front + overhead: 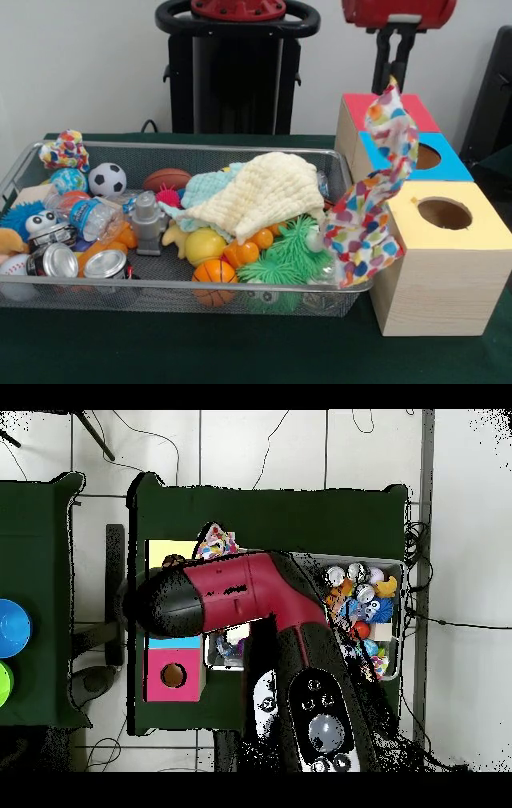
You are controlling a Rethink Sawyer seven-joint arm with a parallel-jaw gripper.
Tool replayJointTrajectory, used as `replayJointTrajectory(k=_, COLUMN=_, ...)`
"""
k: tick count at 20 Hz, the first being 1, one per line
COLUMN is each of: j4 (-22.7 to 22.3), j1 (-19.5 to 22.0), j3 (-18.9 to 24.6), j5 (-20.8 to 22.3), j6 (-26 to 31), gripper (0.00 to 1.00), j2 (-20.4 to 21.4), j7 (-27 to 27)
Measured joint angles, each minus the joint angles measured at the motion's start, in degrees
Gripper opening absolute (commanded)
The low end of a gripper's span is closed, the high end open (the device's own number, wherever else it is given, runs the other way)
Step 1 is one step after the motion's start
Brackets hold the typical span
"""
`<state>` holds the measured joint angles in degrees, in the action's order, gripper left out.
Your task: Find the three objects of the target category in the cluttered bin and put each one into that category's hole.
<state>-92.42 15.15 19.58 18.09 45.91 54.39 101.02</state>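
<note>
Cloth (376,192), multicoloured, hangs pinched in my gripper (392,80) above the boxes (436,300); I should centre it over the correct hole (444,214) before letting go.

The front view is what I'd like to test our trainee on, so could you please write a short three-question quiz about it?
1. True or false: the gripper holds a spotted cloth that hangs beside the wooden box.
2. Which top does the nearest section of the box have? A) red B) blue C) yellow
3. Fill in: in the mesh bin, the cream cloth lies partly over a green spiky ____.

Key: 1 true; 2 C; 3 toy.
</note>
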Motion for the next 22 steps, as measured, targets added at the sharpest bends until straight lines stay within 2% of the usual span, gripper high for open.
replayJointTrajectory(k=16, j4=1.09, j1=-7.57, j3=-2.84, j5=-4.41, j6=12.25, gripper=0.0, j2=4.69, j7=0.0)
replayJointTrajectory(k=22, j4=2.72, j1=-9.67, j3=-3.69, j5=-4.93, j6=13.95, gripper=0.0, j2=4.86, j7=0.0)
